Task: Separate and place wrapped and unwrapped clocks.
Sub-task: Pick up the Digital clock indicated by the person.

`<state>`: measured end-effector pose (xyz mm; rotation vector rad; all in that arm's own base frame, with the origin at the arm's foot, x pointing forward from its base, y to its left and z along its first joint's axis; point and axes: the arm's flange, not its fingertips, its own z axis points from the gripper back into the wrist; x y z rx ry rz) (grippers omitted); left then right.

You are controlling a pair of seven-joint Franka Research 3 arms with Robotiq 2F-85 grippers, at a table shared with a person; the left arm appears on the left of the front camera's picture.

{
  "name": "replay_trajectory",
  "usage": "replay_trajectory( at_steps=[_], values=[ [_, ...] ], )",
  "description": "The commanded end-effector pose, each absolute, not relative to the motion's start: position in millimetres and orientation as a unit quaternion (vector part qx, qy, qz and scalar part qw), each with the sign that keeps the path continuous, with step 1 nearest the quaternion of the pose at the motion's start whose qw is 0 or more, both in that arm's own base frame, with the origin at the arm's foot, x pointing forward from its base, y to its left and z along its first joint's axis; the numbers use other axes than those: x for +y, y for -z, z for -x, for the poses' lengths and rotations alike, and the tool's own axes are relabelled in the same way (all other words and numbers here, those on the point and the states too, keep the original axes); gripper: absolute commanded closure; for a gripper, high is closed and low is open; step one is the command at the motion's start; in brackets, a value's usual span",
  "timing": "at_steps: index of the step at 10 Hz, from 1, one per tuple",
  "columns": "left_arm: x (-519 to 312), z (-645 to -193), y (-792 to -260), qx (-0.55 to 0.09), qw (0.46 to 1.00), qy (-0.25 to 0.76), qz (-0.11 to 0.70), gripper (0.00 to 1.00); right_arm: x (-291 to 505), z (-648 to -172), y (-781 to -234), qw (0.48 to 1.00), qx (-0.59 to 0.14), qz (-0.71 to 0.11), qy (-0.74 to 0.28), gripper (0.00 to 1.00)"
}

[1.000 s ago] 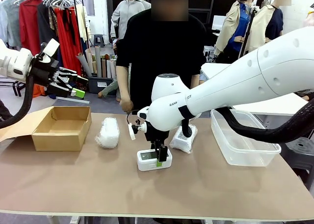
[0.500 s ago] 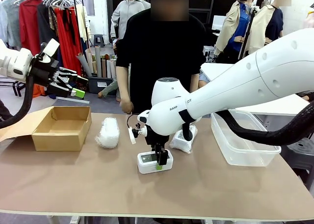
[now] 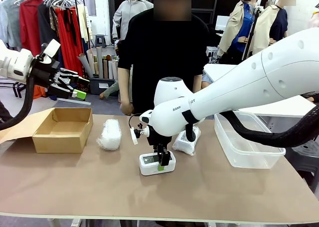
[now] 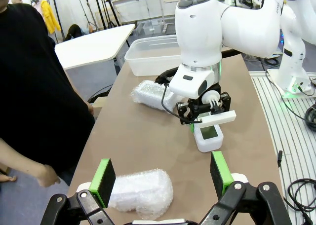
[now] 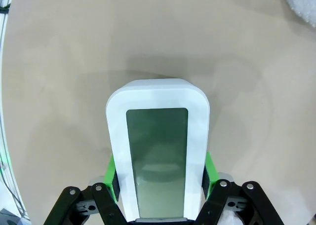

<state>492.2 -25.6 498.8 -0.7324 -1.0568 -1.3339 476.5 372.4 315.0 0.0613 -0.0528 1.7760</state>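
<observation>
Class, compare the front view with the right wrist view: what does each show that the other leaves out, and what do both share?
Front view adds: the open brown cardboard box, the white bubble-wrap bundle beside it, the clear plastic tub, the raised, open left claw and the person in black.
Right wrist view adds: the bare white rounded-rectangle digital clock with its greyish screen face-on, and green pads pressed on both long sides.
Shared: that clock, clamped by the right claw, on the tan table.
</observation>
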Motion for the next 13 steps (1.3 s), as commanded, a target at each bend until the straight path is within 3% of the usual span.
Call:
replay_trajectory(
  at_steps=[1,6,13],
  values=[
    [-25,-492,-499,-0.457,0.600,0.576,0.316,0.00,365,-472,-342,0.622,-0.035,-0.046,-0.781,1.00],
    [-25,-492,-499,-0.457,0.600,0.576,0.316,0.00,364,-503,-442,0.671,-0.014,-0.040,-0.740,1.00],
    [-25,-492,-499,-0.457,0.600,0.576,0.316,0.00,375,-554,-563,0.715,-0.087,0.002,-0.694,1.00]
  ],
)
